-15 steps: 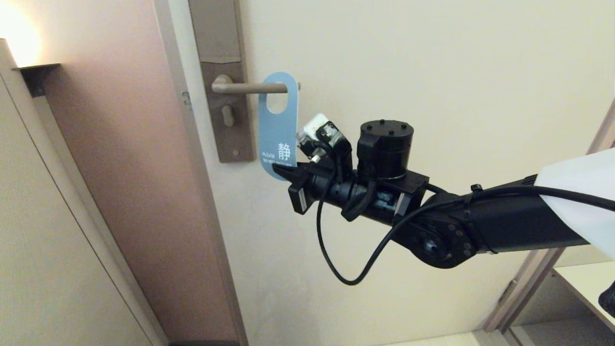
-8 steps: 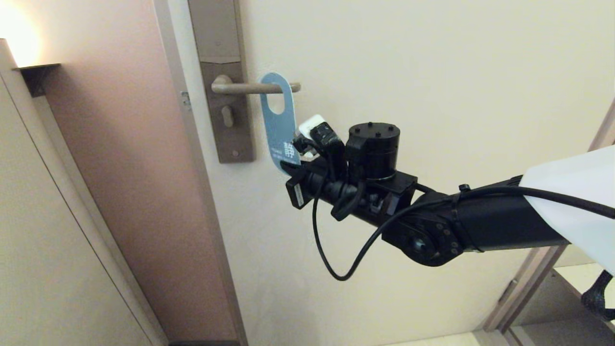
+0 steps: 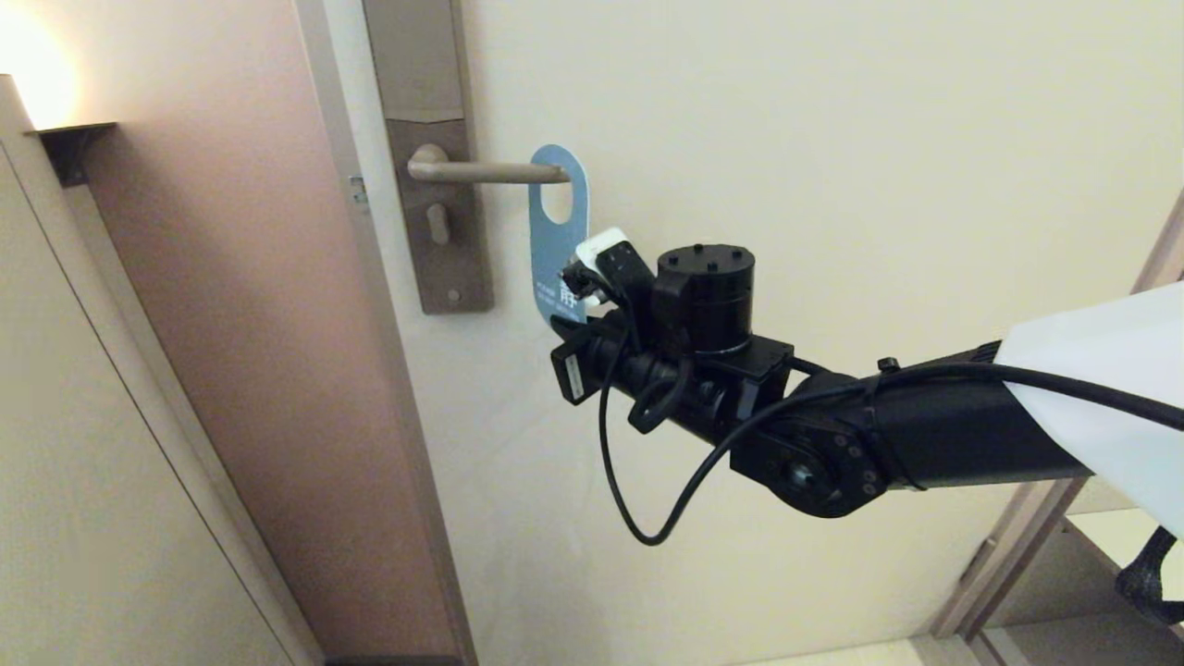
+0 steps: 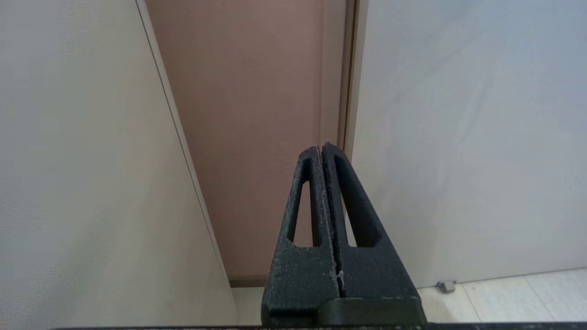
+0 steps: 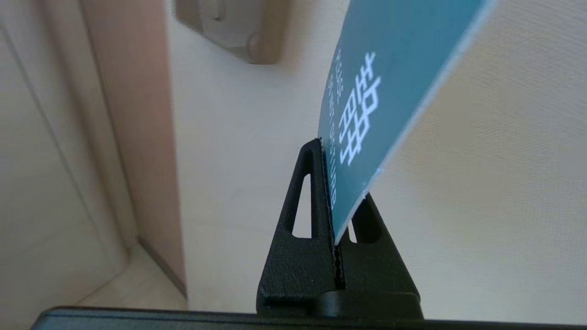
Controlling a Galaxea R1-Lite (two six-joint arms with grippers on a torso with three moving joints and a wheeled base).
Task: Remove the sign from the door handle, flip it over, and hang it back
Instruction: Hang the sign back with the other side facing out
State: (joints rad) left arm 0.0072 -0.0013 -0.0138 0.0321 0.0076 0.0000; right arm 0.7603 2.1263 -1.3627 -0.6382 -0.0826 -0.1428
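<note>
At the sign's (image 3: 556, 242) lower edge, right tool (image 5: 331, 192) clamps it.

From my remote station I log: one cream door (image 3: 786, 139), closed, filling most of the head view. One pinkish-brown wall panel (image 3: 213, 277) left of the door frame (image 3: 370, 305). One pale cabinet side (image 3: 83, 481) at far left, with a lit wall lamp (image 3: 37, 83) above it. One pale tiled floor (image 4: 504, 298), with a small door stop (image 4: 445, 286).
</note>
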